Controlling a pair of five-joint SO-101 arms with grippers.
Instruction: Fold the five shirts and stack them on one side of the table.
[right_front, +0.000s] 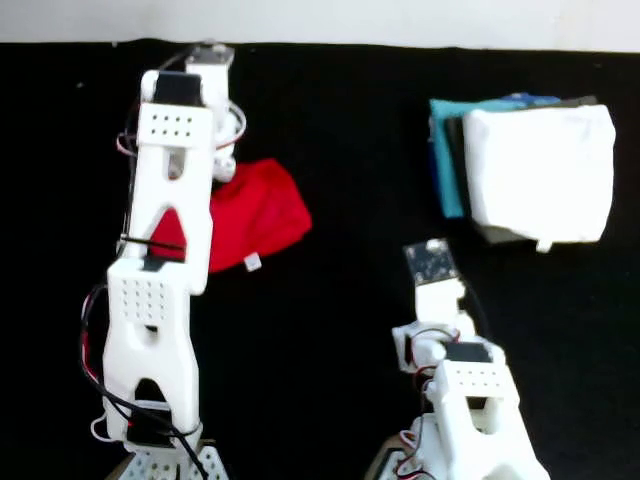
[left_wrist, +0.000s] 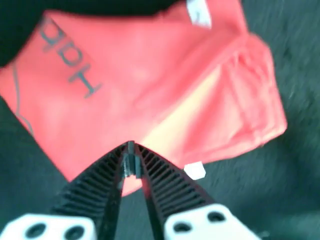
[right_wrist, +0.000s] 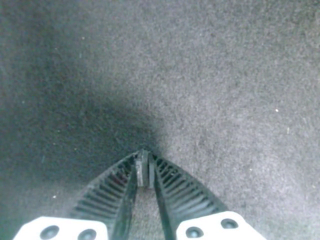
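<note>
The crumpled red shirt (right_front: 262, 215) of soft cloth, half folded, with a small white label (right_front: 252, 262) at its near edge, lies at the far left of the black felt-covered surface (right_front: 330, 380). Its long axis runs roughly left to right. The left claw (left_wrist: 131, 159) hangs straight over the shirt's far edge with its ribbed black fingers together. No cloth seems to be caught between them, though the close view is too soft to be sure. The right claw (right_wrist: 144, 167) is also closed on nothing and points down at bare felt near the middle right, well apart from the red shirt. The left arm is therefore plainly the nearer one for the next grasp. At the far right sits the stack of folded shirts (right_front: 520, 175), with a square white folded shirt (right_front: 545, 170) on top and teal, blue and dark edges showing under it. The red shirt looks like the last to be finished, and it would have to travel rightward across open felt to join the stack. A pale wall (right_front: 400, 18) borders the far edge.
</note>
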